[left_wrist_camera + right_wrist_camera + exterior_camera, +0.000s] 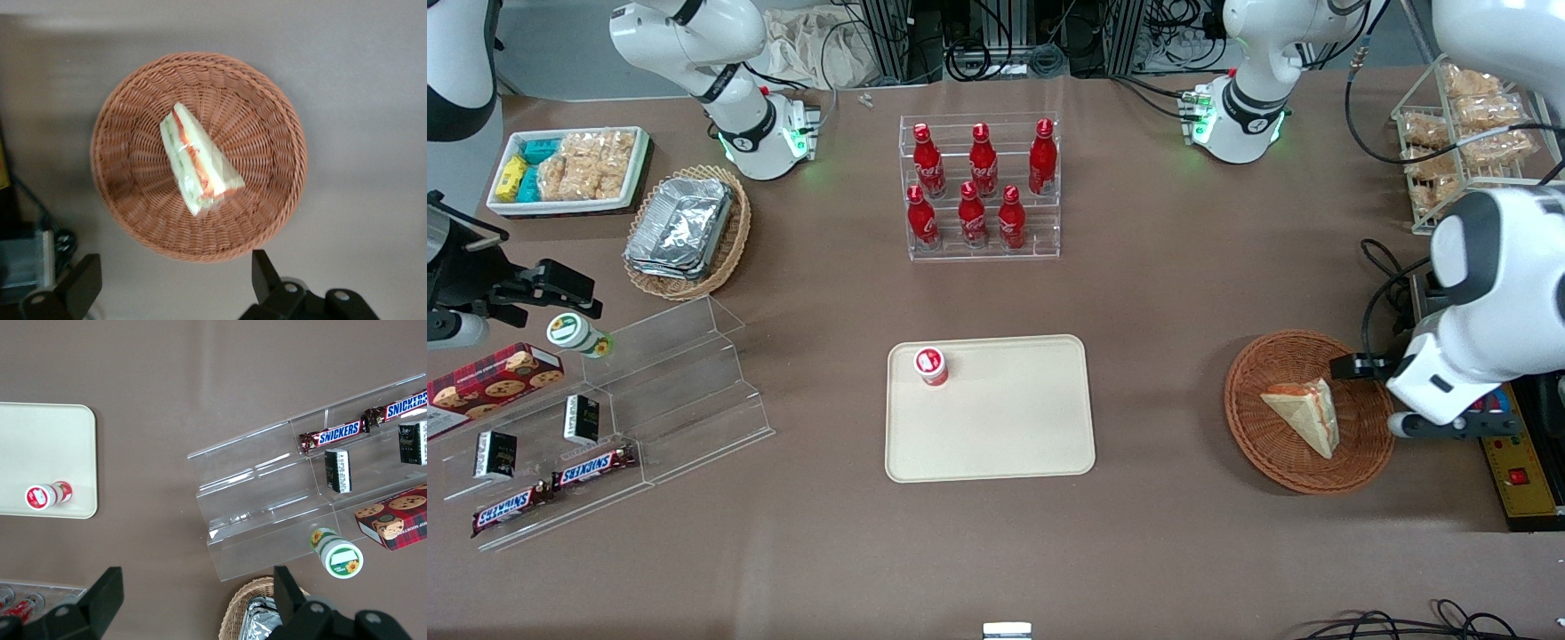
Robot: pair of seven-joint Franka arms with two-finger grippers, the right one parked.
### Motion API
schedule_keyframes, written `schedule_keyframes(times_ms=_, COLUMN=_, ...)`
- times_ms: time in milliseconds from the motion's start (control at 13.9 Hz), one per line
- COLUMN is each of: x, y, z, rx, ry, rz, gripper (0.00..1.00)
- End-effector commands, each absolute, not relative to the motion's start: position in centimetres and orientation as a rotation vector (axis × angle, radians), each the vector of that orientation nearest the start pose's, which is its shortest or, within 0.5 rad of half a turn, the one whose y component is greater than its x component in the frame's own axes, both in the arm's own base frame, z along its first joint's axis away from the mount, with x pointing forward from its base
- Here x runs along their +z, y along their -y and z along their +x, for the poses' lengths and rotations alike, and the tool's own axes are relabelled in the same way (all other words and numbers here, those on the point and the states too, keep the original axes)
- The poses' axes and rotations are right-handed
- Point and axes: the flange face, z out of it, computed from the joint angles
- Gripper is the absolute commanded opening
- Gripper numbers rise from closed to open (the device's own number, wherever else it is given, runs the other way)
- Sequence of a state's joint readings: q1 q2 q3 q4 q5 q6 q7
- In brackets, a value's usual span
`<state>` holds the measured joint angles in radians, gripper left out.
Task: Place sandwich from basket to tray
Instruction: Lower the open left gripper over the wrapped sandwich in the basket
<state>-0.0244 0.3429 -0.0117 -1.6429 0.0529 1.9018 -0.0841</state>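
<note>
The sandwich [1303,413] [197,160], a wrapped pale wedge with red-orange filling along one edge, lies in the round reddish-brown wicker basket [1249,373] [120,100] toward the working arm's end of the table. My gripper [1371,391] [173,280] hangs open above the basket's rim on the working arm's side, clear of the sandwich, with nothing between its fingers. The cream tray [1005,436] [40,440] lies flat at the table's middle, toward the parked arm from the basket. A small red-capped bottle [930,365] stands on one corner of it.
A clear rack of red bottles [981,191] stands farther from the camera than the tray. A clear stepped shelf with snacks [649,391] and a tan basket of foil containers [687,229] lie toward the parked arm's end. A yellow-and-black box [1525,462] sits beside the basket.
</note>
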Motion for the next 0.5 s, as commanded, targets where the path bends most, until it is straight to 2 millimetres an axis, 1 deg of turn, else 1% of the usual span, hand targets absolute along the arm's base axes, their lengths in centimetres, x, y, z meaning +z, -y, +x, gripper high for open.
schedule_keyframes(times_ms=0, x=38.4, y=2.0, z=63.5, rx=0.108, ry=0.117, rz=-3.092, gripper=0.99)
schedule_keyframes(times_ms=144, x=36.6, y=1.9, z=63.1, rx=0.117, ry=0.133, rz=-3.099, gripper=0.99)
schedule_keyframes(times_ms=216, x=35.8, y=1.6, z=63.2, rx=0.107, ry=0.169, rz=-3.097, gripper=0.99)
schedule_keyframes(times_ms=288, x=34.4, y=1.2, z=63.3, rx=0.126, ry=0.262, rz=-3.094, gripper=0.99)
schedule_keyframes(times_ms=360, x=32.9, y=1.3, z=63.5, rx=0.150, ry=0.368, rz=-3.105, gripper=0.99)
schedule_keyframes(times_ms=432, x=32.3, y=1.0, z=63.8, rx=0.128, ry=0.416, rz=-3.106, gripper=0.99)
